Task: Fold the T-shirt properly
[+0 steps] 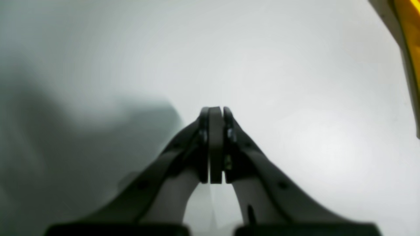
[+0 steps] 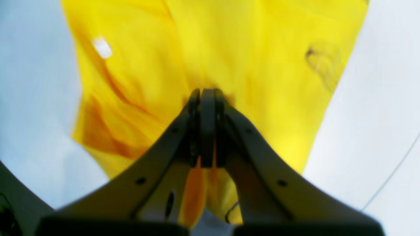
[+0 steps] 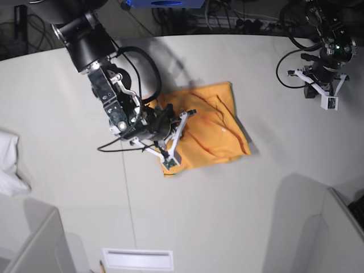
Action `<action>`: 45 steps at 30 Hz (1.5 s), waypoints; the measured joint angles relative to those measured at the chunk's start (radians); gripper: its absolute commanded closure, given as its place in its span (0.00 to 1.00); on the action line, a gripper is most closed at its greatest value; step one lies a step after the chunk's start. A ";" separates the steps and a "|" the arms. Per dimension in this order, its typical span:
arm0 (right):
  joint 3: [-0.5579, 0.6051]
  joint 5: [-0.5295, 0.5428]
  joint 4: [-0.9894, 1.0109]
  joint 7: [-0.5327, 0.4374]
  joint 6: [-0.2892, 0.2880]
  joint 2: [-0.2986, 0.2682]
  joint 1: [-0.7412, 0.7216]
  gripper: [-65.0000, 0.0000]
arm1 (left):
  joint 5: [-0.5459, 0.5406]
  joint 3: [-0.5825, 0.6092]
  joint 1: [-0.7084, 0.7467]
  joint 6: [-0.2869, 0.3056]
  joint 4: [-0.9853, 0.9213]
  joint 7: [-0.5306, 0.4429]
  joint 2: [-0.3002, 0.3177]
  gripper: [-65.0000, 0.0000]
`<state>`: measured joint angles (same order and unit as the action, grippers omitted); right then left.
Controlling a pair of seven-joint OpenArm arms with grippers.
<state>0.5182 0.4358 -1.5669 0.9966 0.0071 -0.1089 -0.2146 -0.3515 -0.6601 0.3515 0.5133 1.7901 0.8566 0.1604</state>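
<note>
The light-orange T-shirt (image 3: 207,128) lies partly folded in the middle of the white table, with thin black curved marks on it. In the right wrist view it fills much of the frame as bright yellow cloth (image 2: 229,49). My right gripper (image 3: 169,161) is above the shirt's left part; its jaws are closed (image 2: 206,93), with cloth showing between the fingers. My left gripper (image 3: 329,104) is shut and empty over bare table at the far right, well apart from the shirt (image 1: 216,109). A sliver of yellow cloth (image 1: 410,29) shows at the top right of the left wrist view.
A small white cloth (image 3: 8,162) lies at the table's left edge. Grey partition panels stand at the near left (image 3: 34,244) and near right (image 3: 341,227). A white flat slab (image 3: 136,259) lies at the front edge. Cables (image 3: 284,68) trail near the left arm.
</note>
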 measured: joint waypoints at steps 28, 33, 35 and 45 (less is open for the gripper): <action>0.224 0.008 -0.212 -0.008 0.000 0.029 0.153 1.00 | 0.004 0.004 0.014 0.000 0.043 -0.001 -0.002 1.00; 0.111 -0.013 -0.187 -0.025 0.003 0.027 0.127 1.00 | 0.000 0.007 0.011 0.001 0.098 0.005 -0.061 1.00; 0.121 -0.010 -0.141 -0.023 0.003 0.028 0.130 1.00 | 0.000 0.009 0.004 0.004 0.105 0.006 -0.084 1.00; 0.349 -0.003 0.010 -0.138 0.001 0.071 0.130 1.00 | -0.017 0.006 -0.032 0.003 0.109 0.000 -0.132 1.00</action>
<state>0.8673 0.4332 -1.5574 0.8581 0.0082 -0.0383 -0.0845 -0.3683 -0.6537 0.3199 0.5167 1.8996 0.8570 0.0280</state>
